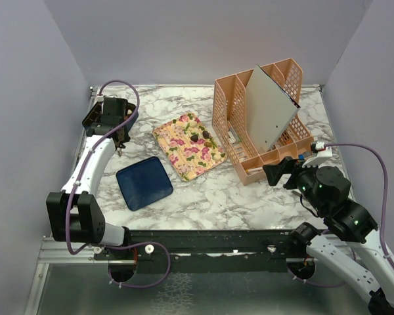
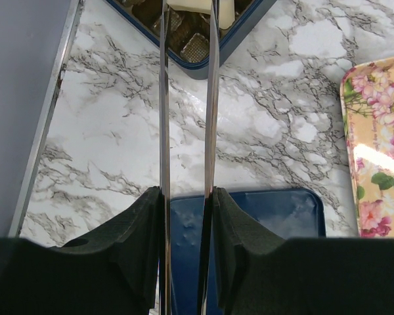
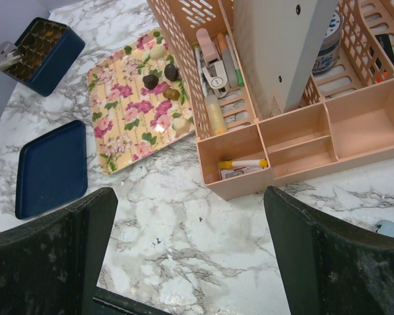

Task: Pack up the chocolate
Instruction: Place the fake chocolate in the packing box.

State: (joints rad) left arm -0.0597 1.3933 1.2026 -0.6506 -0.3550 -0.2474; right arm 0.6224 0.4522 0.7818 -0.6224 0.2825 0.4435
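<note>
**Q:** Surroundings?
**A:** Organizer point(image 1: 256, 128) stands at 12 o'clock of the right gripper point(image 3: 190, 249), whose jaws are wide apart. Lid point(image 1: 144, 182) lies at 8 o'clock of the tray point(image 1: 177, 161).

**Q:** Obscured items?
**A:** Left gripper point(image 2: 188, 13) is over the box point(image 2: 210, 65), blades narrowly apart. The tips are cut off, but the grip is on something. A cream piece point(image 2: 192, 4) shows there.

**Q:** Chocolate?
**A:** Chocolate point(image 1: 196, 136) lies on the tray, at 4 o'clock of the left gripper, well apart.

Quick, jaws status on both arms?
Left gripper: closed on a cream chocolate, over the box.
Right gripper: open, holding nothing.
</note>
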